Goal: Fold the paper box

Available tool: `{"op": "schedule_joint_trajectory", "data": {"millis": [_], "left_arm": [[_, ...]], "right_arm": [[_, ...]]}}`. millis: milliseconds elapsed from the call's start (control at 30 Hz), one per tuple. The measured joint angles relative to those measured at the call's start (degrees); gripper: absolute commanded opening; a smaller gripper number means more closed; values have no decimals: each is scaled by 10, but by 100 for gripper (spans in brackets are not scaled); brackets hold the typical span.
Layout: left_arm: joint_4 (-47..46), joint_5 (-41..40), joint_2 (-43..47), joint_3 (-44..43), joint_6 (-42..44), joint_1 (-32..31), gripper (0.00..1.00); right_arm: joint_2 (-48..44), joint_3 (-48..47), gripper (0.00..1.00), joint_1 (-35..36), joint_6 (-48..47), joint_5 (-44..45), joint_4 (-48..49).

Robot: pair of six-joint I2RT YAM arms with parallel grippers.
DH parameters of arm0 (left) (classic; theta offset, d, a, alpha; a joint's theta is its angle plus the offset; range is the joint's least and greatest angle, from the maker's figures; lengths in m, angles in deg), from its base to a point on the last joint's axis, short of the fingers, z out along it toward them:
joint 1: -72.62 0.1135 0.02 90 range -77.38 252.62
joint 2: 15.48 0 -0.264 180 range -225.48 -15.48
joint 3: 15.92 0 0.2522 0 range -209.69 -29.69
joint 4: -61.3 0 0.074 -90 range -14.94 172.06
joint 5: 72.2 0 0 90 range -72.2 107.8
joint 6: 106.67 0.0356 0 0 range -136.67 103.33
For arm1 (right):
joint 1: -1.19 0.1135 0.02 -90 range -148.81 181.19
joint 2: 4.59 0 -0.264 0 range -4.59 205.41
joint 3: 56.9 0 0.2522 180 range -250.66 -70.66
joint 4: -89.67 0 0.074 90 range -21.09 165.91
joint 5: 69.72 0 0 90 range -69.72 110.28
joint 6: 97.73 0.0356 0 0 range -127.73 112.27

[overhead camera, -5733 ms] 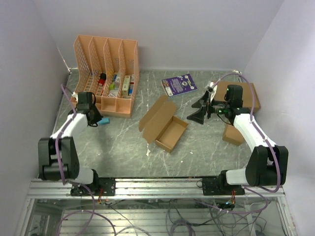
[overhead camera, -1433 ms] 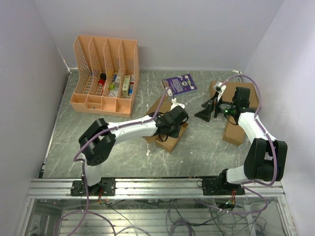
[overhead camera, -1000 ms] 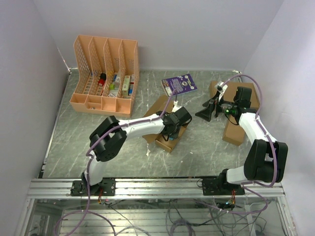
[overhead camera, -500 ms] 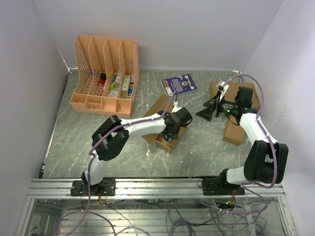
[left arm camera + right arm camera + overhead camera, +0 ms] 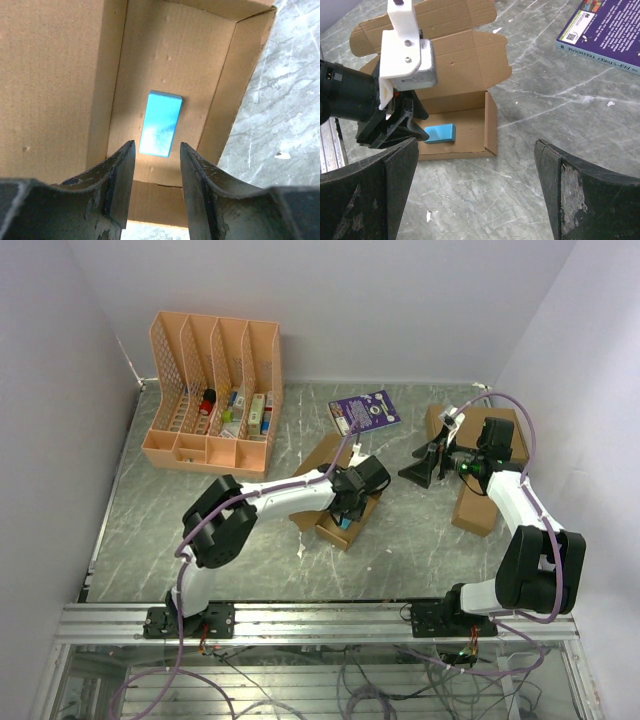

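Note:
The paper box [image 5: 328, 531] lies open in the middle of the table, its lid [image 5: 465, 65] folded back flat with flaps spread. A small blue block [image 5: 161, 123] lies on the box floor [image 5: 170, 60]; the right wrist view shows the block [image 5: 440, 133] too, near the box's left end. My left gripper [image 5: 346, 510] hangs just above the box, pointing down into it. Its fingers [image 5: 122, 175] stand apart with nothing between them, the block below and beyond the tips. My right gripper [image 5: 420, 468] hovers open to the right of the box, clear of it.
An orange file organiser [image 5: 215, 390] with small items stands at the back left. A purple book [image 5: 365, 410] lies behind the box. A larger brown cardboard box [image 5: 505, 435] and a small brown carton [image 5: 476, 512] sit by the right wall. White scraps [image 5: 428, 216] dot the marble table.
The left arm came over from the organiser to the box. Its fingers have spread and the blue block now lies loose in the box. The right arm drew back slightly to the right.

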Motion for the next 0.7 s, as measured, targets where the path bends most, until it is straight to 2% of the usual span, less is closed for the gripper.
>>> {"op": "schedule_joint_trajectory", "data": {"millis": [100, 200, 233, 300, 367, 433, 533, 600, 700], "left_arm": [[-14, 1, 21, 11, 1, 0, 50], [-54, 5, 92, 63, 7, 0, 51], [-78, 9, 131, 92, 11, 1, 52], [-134, 29, 222, 156, 22, 9, 60], [-181, 61, 297, 204, 24, 26, 61], [-225, 111, 370, 256, 20, 84, 64], [-266, 172, 451, 329, 11, 203, 75], [-271, 197, 502, 376, 4, 270, 81], [-270, 235, 571, 426, -5, 322, 82]], "right_arm": [[-1, 0, 98, 0, -2, -3, 0], [-5, 7, 98, 0, -19, -16, 0], [-9, 12, 99, 0, -28, -21, 0], [-27, 33, 100, 3, -69, -33, -1], [-50, 54, 100, 10, -134, -44, -14], [-70, 68, 100, 26, -228, -55, -50], [-55, 60, 100, 48, -333, -72, -102], [-26, 41, 100, 59, -380, -74, -145], [20, 2, 100, 85, -401, -61, -180]]}}
